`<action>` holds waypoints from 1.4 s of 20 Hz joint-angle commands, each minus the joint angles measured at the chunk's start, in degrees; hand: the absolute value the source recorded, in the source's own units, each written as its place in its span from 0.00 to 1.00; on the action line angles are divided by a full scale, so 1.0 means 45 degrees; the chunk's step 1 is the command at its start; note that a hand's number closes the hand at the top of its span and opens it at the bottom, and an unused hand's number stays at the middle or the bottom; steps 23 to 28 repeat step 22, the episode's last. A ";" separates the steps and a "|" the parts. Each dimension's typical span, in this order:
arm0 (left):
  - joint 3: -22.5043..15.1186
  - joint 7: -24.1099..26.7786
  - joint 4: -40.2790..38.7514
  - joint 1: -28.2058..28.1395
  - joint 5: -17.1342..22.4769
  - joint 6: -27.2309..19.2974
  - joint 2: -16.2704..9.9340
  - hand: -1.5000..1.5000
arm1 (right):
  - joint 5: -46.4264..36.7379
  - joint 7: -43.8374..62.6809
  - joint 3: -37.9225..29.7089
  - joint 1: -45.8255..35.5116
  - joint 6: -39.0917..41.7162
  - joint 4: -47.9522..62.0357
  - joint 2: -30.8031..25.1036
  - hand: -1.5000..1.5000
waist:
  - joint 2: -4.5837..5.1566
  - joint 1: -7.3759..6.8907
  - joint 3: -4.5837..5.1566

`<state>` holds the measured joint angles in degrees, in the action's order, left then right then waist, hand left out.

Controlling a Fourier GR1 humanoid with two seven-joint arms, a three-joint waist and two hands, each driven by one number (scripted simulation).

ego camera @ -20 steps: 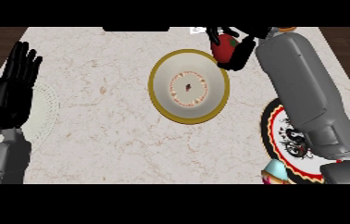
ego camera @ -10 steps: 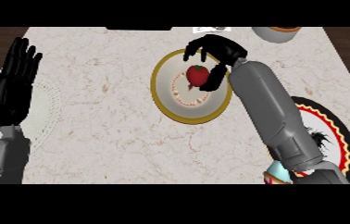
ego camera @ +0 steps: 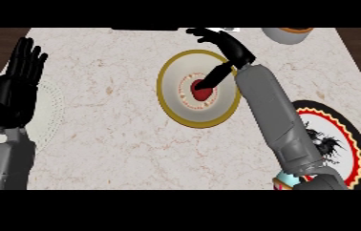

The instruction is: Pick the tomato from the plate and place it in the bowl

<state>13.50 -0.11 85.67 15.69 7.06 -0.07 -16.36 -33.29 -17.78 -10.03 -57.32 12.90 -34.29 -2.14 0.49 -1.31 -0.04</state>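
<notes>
Two hands showed: my right hand (ego camera: pixel 224 46) spread open above the bowl (ego camera: pixel 169 89) holding the tomato (ego camera: pixel 202 91); my left hand (ego camera: pixel 20 84) rested open at the desk (ego camera: pixel 106 130) edge, plate (ego camera: pixel 337 125) nearby.

forearms: grey, smooth | left hand (ego camera: pixel 20 84): black | right hand (ego camera: pixel 229 46): black

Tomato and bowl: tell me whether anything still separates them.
Nothing visible does. The tomato already lies inside the bowl, at its middle. The right hand is above the bowl's far rim, one finger reaching down to the tomato.
</notes>
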 commanded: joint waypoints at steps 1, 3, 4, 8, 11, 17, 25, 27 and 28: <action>-0.0148 0.0272 0.0172 -0.0279 -0.0164 -0.0115 0.0236 0.50 | 0.1136 -0.0328 -0.1552 -0.0600 -0.0848 0.0396 -0.0475 0.00 | 0.0019 -0.0065 0.0000; -0.0183 -0.0150 0.0192 -0.0028 0.0052 0.0061 0.0165 0.50 | 0.1352 -0.0558 -0.2051 -0.0573 -0.0968 0.0952 -0.1253 0.00 | 0.0045 -0.0069 -0.0002; -0.0230 -0.0013 0.0531 -0.0438 -0.0175 0.0028 0.0090 0.50 | 0.1485 -0.0970 -0.2301 -0.0684 -0.0421 0.1423 -0.2111 0.00 | 0.0075 -0.0194 -0.0006; -0.0178 -0.0035 0.0362 -0.0258 -0.0189 -0.0091 0.0130 0.50 | 0.2326 -0.0841 -0.3375 -0.0976 0.0374 0.2325 -0.3620 0.00 | 0.0107 -0.0210 -0.0012; -0.0085 0.0249 -0.0468 0.0565 -0.0122 -0.0058 0.0121 0.50 | 0.2546 -0.1264 -0.3798 -0.1223 0.0650 0.3354 -0.4390 0.00 | 0.0258 -0.0319 -0.0015; -0.0331 -0.0126 -0.0005 0.0608 0.0052 0.0188 0.0176 0.50 | 0.2955 -0.2232 -0.4380 -0.1061 0.2272 0.4382 -0.6331 0.00 | 0.0317 -0.0616 -0.0039; -0.0467 0.0440 -0.0189 0.0544 -0.0196 0.0062 0.0395 0.50 | 0.2828 -0.3348 -0.4341 -0.0305 0.3557 0.4824 -0.7490 0.00 | 0.0468 -0.0744 -0.0061; -0.0467 0.0440 -0.0189 0.0544 -0.0196 0.0062 0.0395 0.50 | 0.2828 -0.3348 -0.4341 -0.0305 0.3557 0.4824 -0.7490 0.00 | 0.0468 -0.0744 -0.0061; -0.0467 0.0440 -0.0189 0.0544 -0.0196 0.0062 0.0395 0.50 | 0.2828 -0.3348 -0.4341 -0.0305 0.3557 0.4824 -0.7490 0.00 | 0.0468 -0.0744 -0.0061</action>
